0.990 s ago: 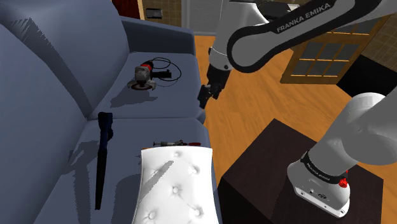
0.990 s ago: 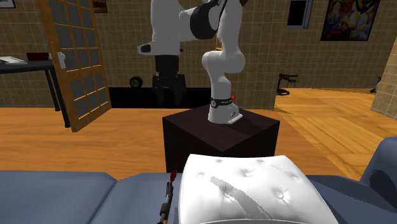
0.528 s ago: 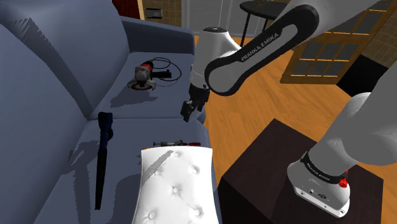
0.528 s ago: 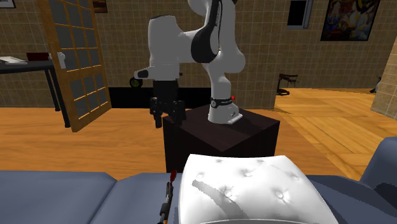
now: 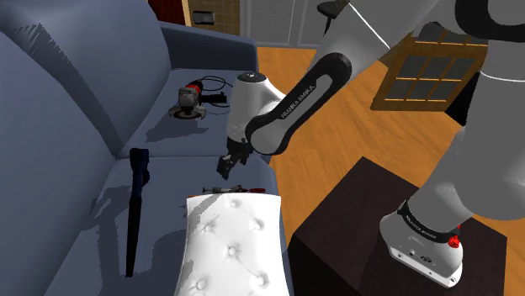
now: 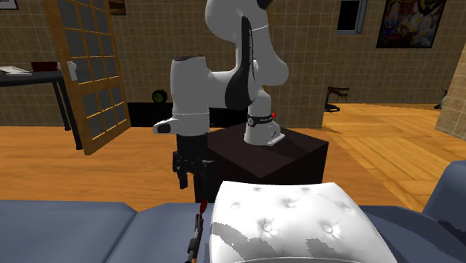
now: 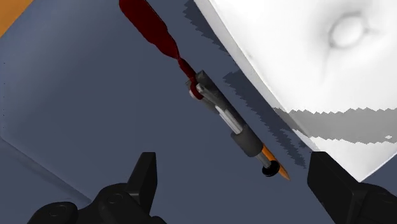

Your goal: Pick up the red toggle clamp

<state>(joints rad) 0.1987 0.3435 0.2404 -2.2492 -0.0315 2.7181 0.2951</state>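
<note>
shoulder view: the end effector [image 5: 225, 166] hangs just above the red toggle clamp [image 5: 225, 188], which lies on the blue sofa [image 5: 101, 109] seat beside a white tufted cushion [image 5: 231, 244]. second exterior view: the clamp lies along the cushion's left edge. wrist view: the fingers [image 7: 145, 172] stand wide apart and empty over a clamp that looks slim, stiff and light, with a smooth red handle and grey metal linkage, probably best pinched across that middle.

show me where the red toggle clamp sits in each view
Shoulder view: red toggle clamp on the sofa, just above the white cushion.
Second exterior view: clamp lower middle, along the cushion's left side.
Wrist view: clamp diagonal beside the cushion.
Shared landmark: the white cushion.
</note>
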